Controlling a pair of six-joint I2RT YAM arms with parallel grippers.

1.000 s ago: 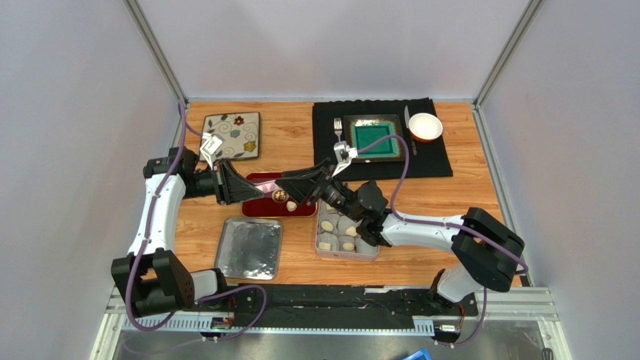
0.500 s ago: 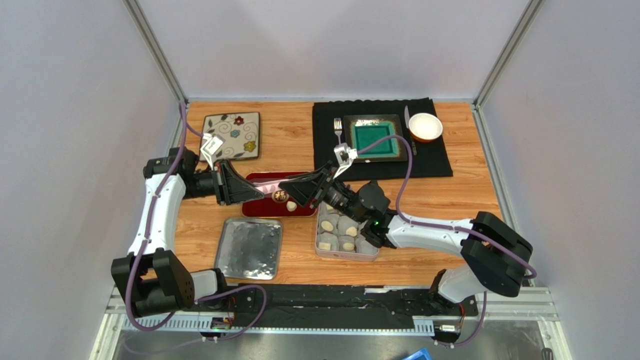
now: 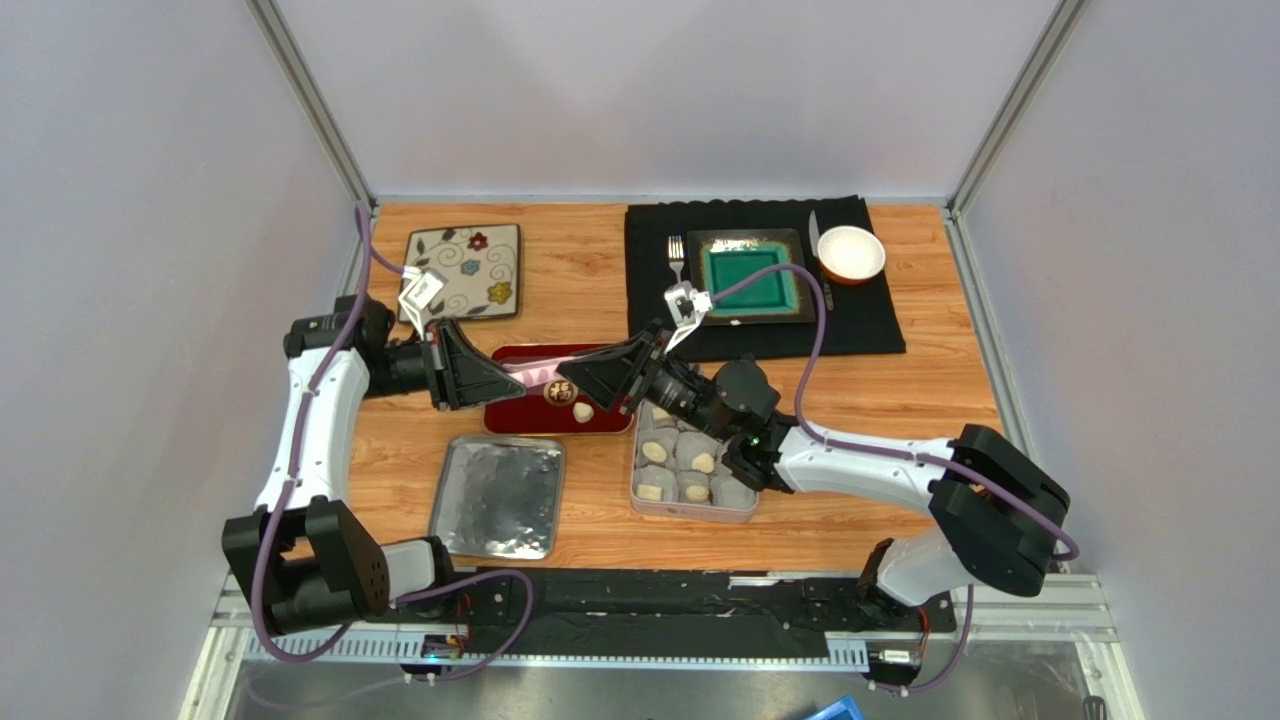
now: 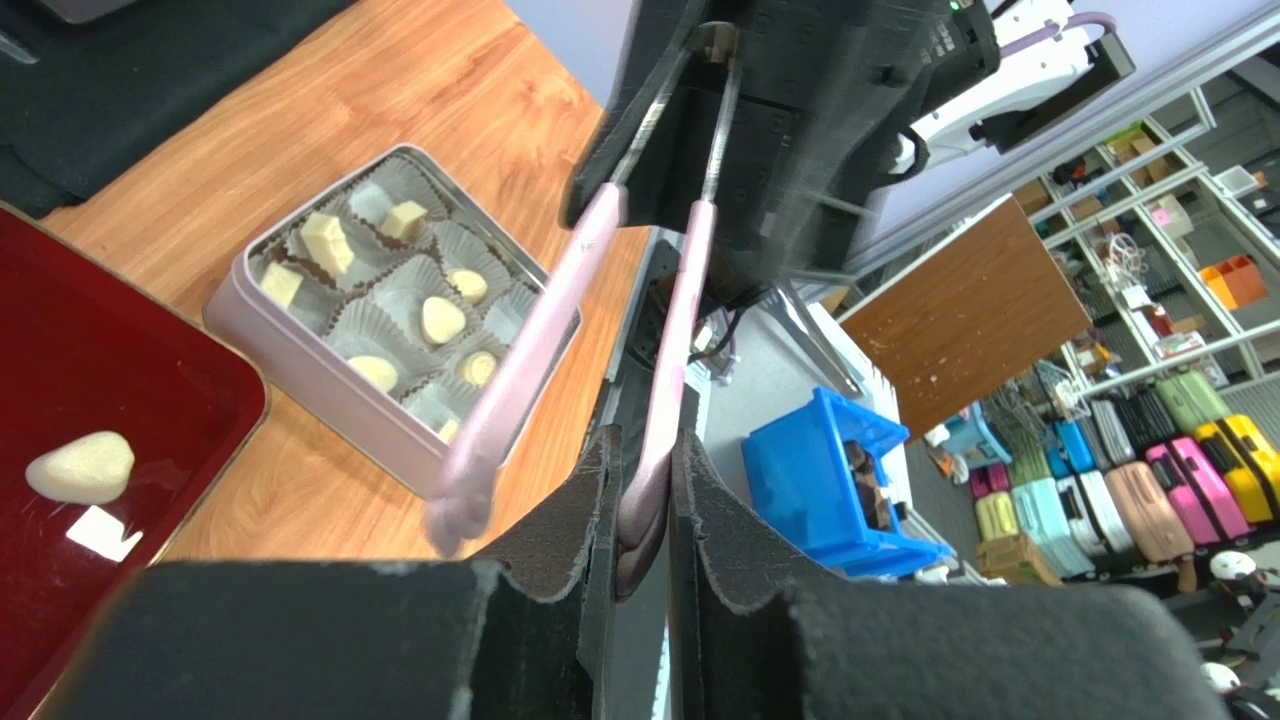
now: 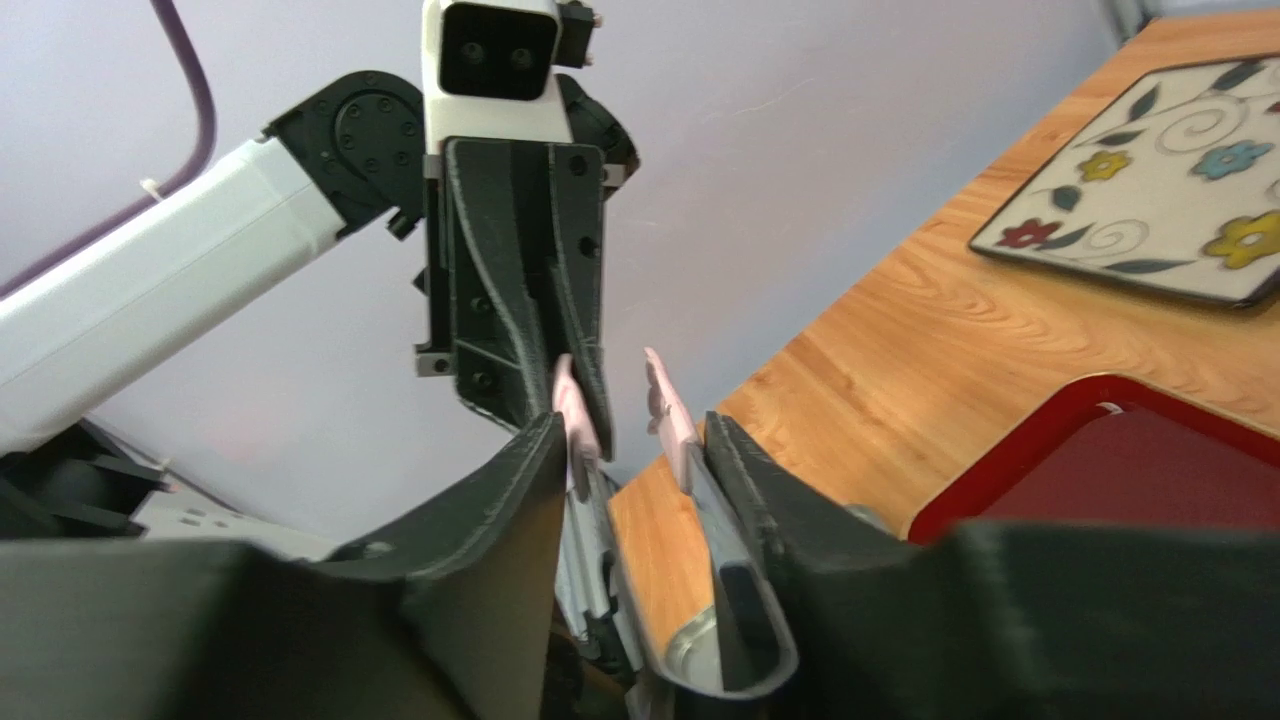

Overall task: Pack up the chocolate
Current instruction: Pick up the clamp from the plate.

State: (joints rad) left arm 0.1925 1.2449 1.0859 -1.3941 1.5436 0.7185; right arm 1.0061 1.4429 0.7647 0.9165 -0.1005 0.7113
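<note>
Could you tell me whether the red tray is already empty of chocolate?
No, a cream lump of chocolate lies on the red tray in the left wrist view.

Cream chocolates (image 4: pixel 78 467), pink tongs (image 4: pixel 526 353), red tray (image 4: pixel 90 345) — and a flower-patterned plate (image 3: pixel 463 270).

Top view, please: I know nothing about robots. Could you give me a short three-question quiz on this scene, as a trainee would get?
1. True or false: the tin holds chocolates.
2. What do the left pincer and the right pincer hold between them? A) a spoon B) pink tongs C) a sponge
3. Fill in: a loose chocolate lies on the ___ tray.
Key: 1 true; 2 B; 3 red.
</note>
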